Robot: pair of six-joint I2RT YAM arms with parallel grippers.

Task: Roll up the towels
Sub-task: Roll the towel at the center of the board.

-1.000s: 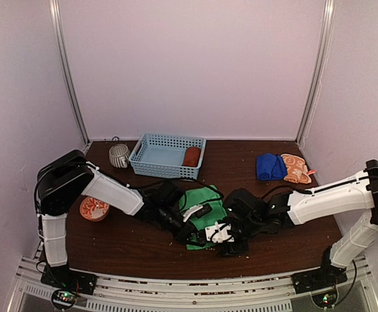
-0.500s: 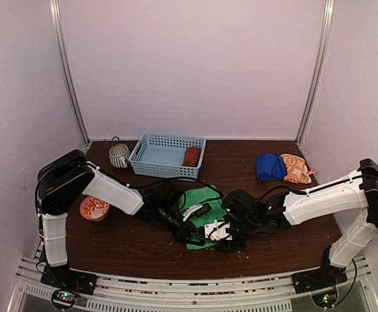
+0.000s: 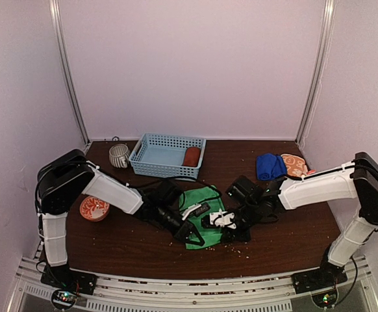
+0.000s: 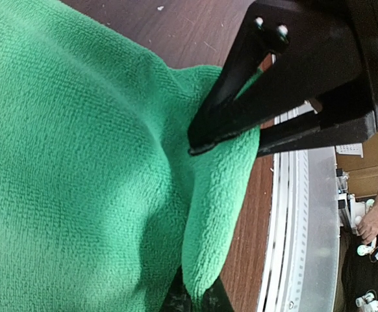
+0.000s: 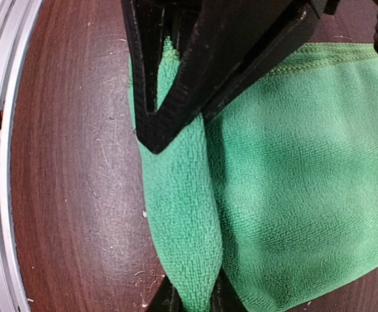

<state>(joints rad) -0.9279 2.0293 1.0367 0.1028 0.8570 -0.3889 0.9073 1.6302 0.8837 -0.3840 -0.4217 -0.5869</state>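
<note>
Near the counter's [image 3: 111, 250] front edge, the right end effector [image 5: 179, 127] has just swung in and closed, so it now pinches a raised fold of the green towel [image 3: 205, 200]. The left end effector [image 4: 241, 140] stays clamped on the same near edge. With both sides gripped, rolling can probably begin. Farther back lie the blue towel [image 3: 270, 167], the orange patterned towel [image 3: 295, 166], and a rust-red roll [image 3: 191, 156] in the basket [image 3: 166, 171].
</note>
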